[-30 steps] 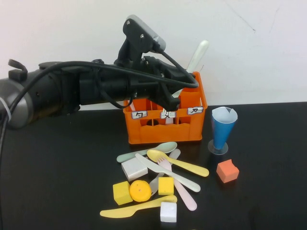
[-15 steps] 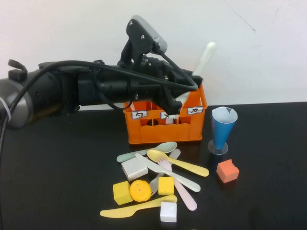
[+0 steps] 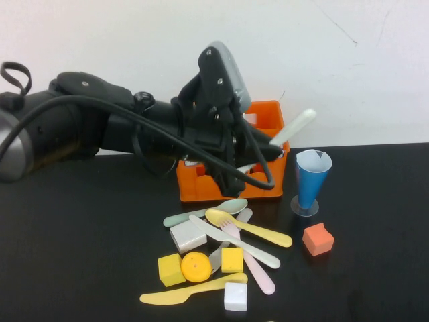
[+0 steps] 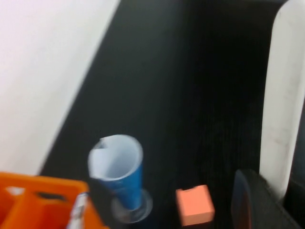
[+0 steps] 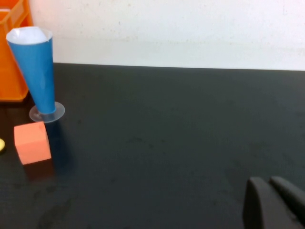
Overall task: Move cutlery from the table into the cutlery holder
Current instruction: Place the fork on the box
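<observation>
Left gripper (image 3: 258,155) poised over the front of the orange cutlery holder (image 3: 265,115), hiding the crate's labels and most of its compartments behind the black arm and cables. Jaws nearly closed on a white cutlery piece (image 3: 293,127); only its rounded handle end visible, working end buried in the gripper, so type not certain. Long axis tilted, handle pointing up and out to the robot's right, over the holder's right edge toward the blue cone cup (image 3: 312,176). In the left wrist view, same white handle (image 4: 283,95) cut off at the frame edge.

Right gripper (image 5: 274,200) closed and empty, well above bare table (image 3: 80,255), out of the high view.

Remaining cutlery (image 3: 228,235) heaped on the table in front of the holder, among cubes (image 3: 318,239) and a yellow ball (image 3: 196,267).
</observation>
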### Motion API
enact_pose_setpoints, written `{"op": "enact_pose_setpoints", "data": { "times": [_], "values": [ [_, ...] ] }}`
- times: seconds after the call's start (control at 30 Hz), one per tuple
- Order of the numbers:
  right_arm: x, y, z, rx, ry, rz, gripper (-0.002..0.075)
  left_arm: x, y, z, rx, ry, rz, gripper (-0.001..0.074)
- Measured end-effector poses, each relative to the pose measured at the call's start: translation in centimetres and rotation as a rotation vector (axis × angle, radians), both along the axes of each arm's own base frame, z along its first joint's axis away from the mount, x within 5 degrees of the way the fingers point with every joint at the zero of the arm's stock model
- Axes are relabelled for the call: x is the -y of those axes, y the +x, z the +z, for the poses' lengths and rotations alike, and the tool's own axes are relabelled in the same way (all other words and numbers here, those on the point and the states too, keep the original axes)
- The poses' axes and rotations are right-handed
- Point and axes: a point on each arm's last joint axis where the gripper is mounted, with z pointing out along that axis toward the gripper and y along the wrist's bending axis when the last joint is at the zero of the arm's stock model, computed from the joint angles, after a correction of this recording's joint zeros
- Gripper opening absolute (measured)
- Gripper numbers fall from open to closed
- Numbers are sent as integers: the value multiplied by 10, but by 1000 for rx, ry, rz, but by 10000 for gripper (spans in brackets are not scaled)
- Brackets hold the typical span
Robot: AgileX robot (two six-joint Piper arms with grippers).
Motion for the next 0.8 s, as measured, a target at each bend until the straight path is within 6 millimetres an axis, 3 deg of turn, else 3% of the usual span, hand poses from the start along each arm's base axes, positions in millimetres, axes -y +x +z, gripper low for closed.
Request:
{"op": "enact_pose_setpoints", "data": {
  "times": [0.17,0.43,0.6,0.8],
  "values": [
    [0,0,0,0,0,0,-3,2,-1,7,29,28,71,38],
    [0,0,0,0,0,0,-3,1,2,-1,-21,135,222,38],
    [0,0,0,0,0,0,-3,-8,9,5,-49,137,425,38],
    [0,0,0,0,0,0,-3,-25,25,13,-140,-24,795,38]
  ]
}}
